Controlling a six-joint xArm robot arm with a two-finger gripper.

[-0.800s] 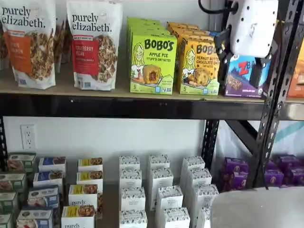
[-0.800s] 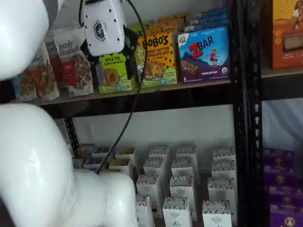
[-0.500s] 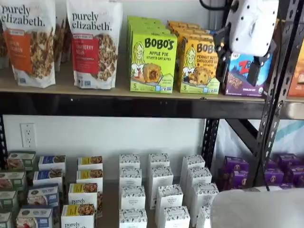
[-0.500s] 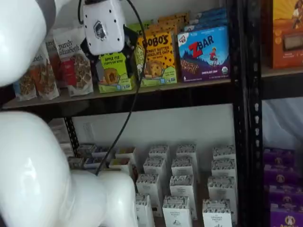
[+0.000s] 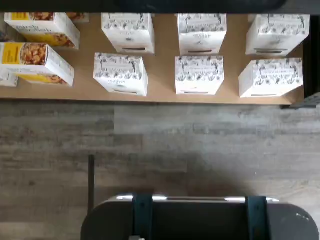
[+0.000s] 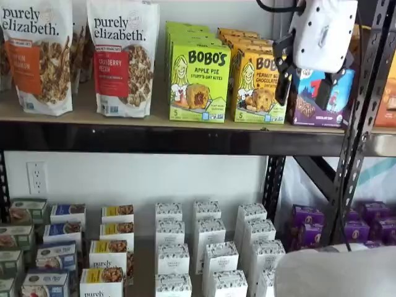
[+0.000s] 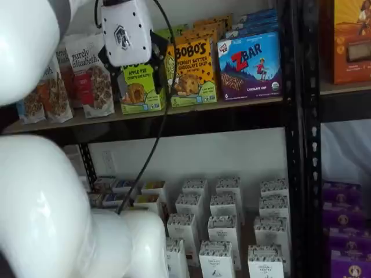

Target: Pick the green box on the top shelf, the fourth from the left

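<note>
While hanging in front of the top shelf (image 6: 154, 133), a long tan wooden board with a thick black steel front beam, the white-bodied gripper (image 6: 304, 86) with two black fingers spread wide and nothing between them. Shows in both shelf views, gripper (image 7: 139, 72) again.

Lime-green cardboard box reading BOBO'S Apple Pie, the green box (image 6: 199, 81), standing upright at the front of its row on that board, more green boxes lined up behind. Not touched by the fingers as far as can be told; in a shelf view partly hidden behind the gripper (image 7: 139, 90).

Just beside it: yellow-orange Bobo's peanut butter box (image 6: 258, 86), then blue ZBar box (image 7: 250, 65). On the other side, purely elizabeth granola bags (image 6: 124, 55).

Lower shelf: rows of white patterned boxes (image 5: 121, 74), all closed.
</note>
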